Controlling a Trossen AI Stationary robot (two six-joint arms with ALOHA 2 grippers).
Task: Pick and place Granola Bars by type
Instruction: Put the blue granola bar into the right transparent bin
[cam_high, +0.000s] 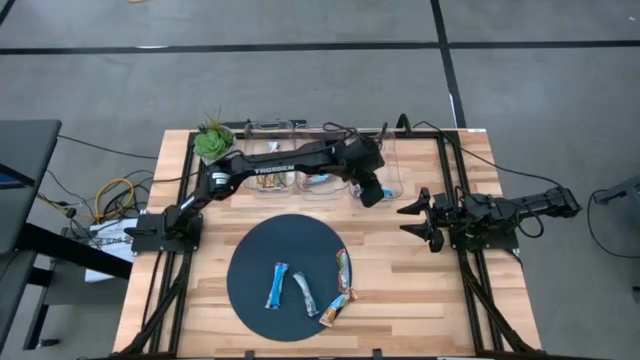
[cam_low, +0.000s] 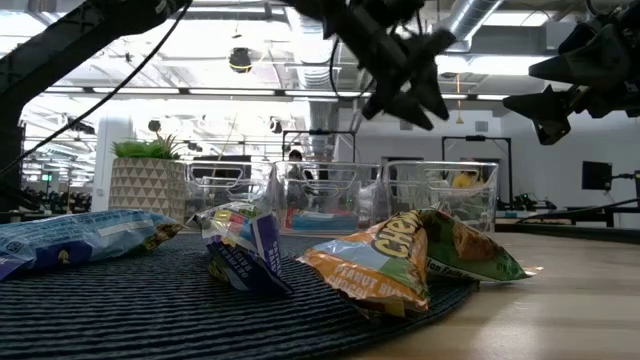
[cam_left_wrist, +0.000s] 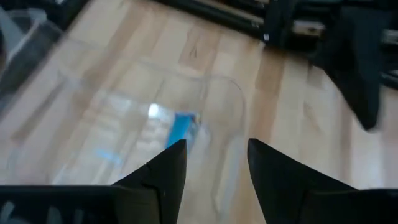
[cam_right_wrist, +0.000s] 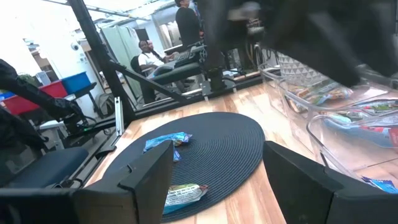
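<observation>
- Now, at the far left, a small green plant (cam_high: 211, 139) in a patterned pot stands by the row of clear plastic bins (cam_high: 270, 128); sorted bars lie inside.
- Nearer me, four Granola Bars (cam_high: 276, 286) wait on the round, ribbed dark mat (cam_high: 252, 262), their foil crinkled and glossy: two blue, one orange-tan, one green and dark red.
- My left hand (cam_high: 372, 196) hangs over the rightmost bin (cam_left_wrist: 233, 106), fingers spread and empty, a blue bar (cam_left_wrist: 180, 128) lying below.
- Next, I judge, I should lift clear of the thin bin wall, then approach a mat bar along its length, since slick foil slips.
- My right hand (cam_high: 424, 220) waits at the table's right, fingers apart, empty.
</observation>
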